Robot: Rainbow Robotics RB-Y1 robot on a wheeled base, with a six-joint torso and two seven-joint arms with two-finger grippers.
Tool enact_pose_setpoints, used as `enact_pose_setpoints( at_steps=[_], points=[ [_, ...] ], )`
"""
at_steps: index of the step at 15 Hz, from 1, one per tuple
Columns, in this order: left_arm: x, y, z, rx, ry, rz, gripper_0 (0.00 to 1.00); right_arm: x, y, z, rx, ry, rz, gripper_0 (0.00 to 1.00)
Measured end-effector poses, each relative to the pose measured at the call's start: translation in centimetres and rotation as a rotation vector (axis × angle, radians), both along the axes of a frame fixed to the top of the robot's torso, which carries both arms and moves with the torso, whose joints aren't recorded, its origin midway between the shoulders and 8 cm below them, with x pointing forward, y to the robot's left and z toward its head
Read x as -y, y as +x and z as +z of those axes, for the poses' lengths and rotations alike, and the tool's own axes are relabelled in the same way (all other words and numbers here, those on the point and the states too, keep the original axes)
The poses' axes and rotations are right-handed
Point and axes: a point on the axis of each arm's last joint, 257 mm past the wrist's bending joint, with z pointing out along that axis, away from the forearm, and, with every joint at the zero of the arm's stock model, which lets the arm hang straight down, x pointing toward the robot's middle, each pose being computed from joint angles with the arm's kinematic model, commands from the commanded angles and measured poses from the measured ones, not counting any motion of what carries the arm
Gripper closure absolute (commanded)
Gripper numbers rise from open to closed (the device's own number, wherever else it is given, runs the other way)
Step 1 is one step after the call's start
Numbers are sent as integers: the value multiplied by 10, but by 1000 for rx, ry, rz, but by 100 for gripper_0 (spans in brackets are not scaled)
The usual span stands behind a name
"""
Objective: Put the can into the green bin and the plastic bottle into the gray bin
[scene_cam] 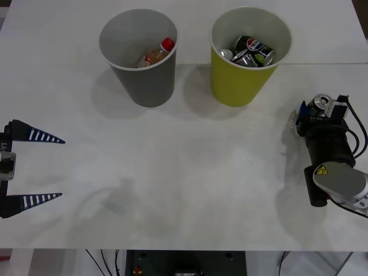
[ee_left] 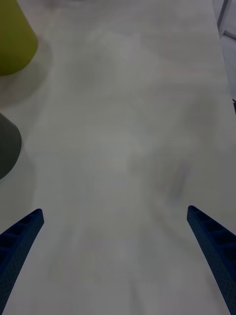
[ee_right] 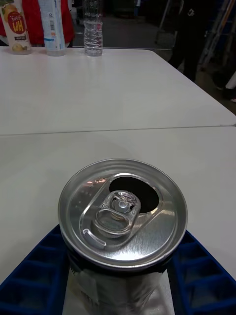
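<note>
Silver lid, tab and open mouth of the can (ee_right: 123,211) face the right wrist cam; the can stands upright w/ blue ribbed fingers (ee_right: 34,275) pressed against its body on both sides. Right gripper (scene_cam: 310,115): clenched on the can (scene_cam: 319,102), at the table's right side, just off the lower right of the green bin (scene_cam: 248,80). Whether the can base touches the table (scene_cam: 172,172) cannot be told.

Green bin: upright, far-centre-right of table. Contents: several cans, incl. a dark can w/ round red-white-blue logo (scene_cam: 251,45), lying tilted.

Gray bin (scene_cam: 144,77): upright, just left of the green bin, the two apart w/ a small gap. Contents: the plastic bottle (scene_cam: 154,54), red cap up toward the right, leaning against the inner wall.

Left gripper (scene_cam: 34,167): released, fingers spread wide, parked at the table's left edge, well apart from both bins. Nothing between its fingers. Left wrist cam: both blue fingertips (ee_left: 22,236) at the corners over bare tabletop; green bin wall (ee_left: 14,44) and gray bin wall (ee_left: 7,147) at one edge.

Background, right wrist cam: a 2nd table w/ a clear water bottle (ee_right: 92,29), a labelled bottle (ee_right: 53,27) and a juice carton (ee_right: 14,27) standing at its far edge.
</note>
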Motion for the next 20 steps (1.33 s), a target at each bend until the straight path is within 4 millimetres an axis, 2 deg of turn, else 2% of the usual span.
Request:
enact_pose_setpoints(
  at_steps=[7,13,17,20],
  points=[
    [0,0,0,0,0,0,0,-4,0,0,1,3,7,100],
    [0,0,0,0,0,0,0,-26,-9,9,-29,11,133,100],
    [0,0,0,0,0,0,0,-46,-25,22,-107,-21,311,100],
    [0,0,0,0,0,0,0,-60,-51,33,-189,-4,449,100]
  ],
)
